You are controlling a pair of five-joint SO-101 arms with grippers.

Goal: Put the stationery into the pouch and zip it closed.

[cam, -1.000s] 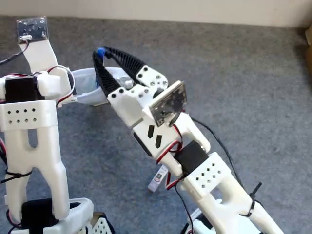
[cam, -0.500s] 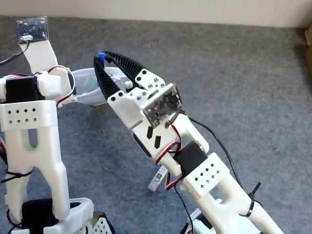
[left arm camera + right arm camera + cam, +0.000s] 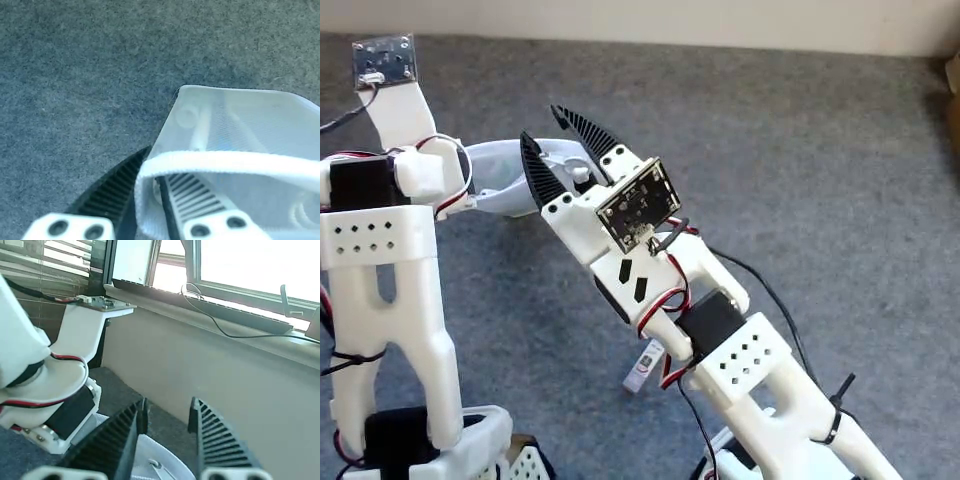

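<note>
The white mesh pouch point(image 3: 505, 175) lies open on the grey carpet at the back left. My left gripper point(image 3: 157, 175) is shut on the pouch's point(image 3: 240, 135) white rim band and holds the mouth up. A white stick-shaped item point(image 3: 197, 127) shows through the mesh inside. My right gripper point(image 3: 540, 123) hangs open just over the pouch mouth, with nothing between its black fingers point(image 3: 533, 168). In the right wrist view the right gripper point(image 3: 167, 412) points out over the pouch's white edge point(image 3: 155, 460).
A small white oblong piece with dark print point(image 3: 640, 368) lies on the carpet near the right arm's base. The left arm's white body point(image 3: 385, 260) stands at the left edge. Bare carpet point(image 3: 820, 170) stretches to the right.
The right gripper held a blue-tipped item over the pouch; it dipped, then opened, and the blue item is gone from between its fingers. The left arm kept still.
</note>
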